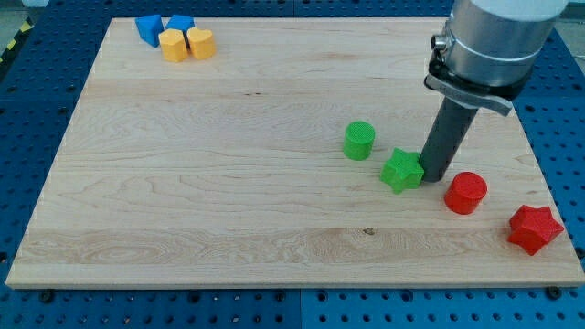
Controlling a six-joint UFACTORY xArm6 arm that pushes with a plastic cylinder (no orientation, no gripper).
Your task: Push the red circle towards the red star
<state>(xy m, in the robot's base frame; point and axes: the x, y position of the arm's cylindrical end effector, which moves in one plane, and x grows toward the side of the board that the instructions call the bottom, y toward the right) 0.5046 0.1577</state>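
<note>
- My tip [433, 176] is the bottom end of a plain dark rod. It has no jaws to open or close, so it is not holding anything.
- The tip sits on the board between two blocks. The green star [401, 170] is right at its left side, so close that I cannot tell if they touch. The red circle [466, 192] is just to the tip's right and a bit lower, with a thin strip of wood showing between them.
- The big grey part above the rod is cut off by the view's top edge, so most of the arm is hidden.
- The red circle is a short round block, bright red, with a flat top. It stands upright near the board's right side.
- The red star [534, 228] lies near the bottom right corner of the wooden board [228, 183] — close to the red circle, but not touching it.
- A green circle [359, 140] stands up and to the left of the green star, a little apart.
- Far off in the top left corner is a tight little bunch — two blue blocks [149, 28] behind and two yellow blocks [173, 44] in front. Their shapes are too small to tell.
</note>
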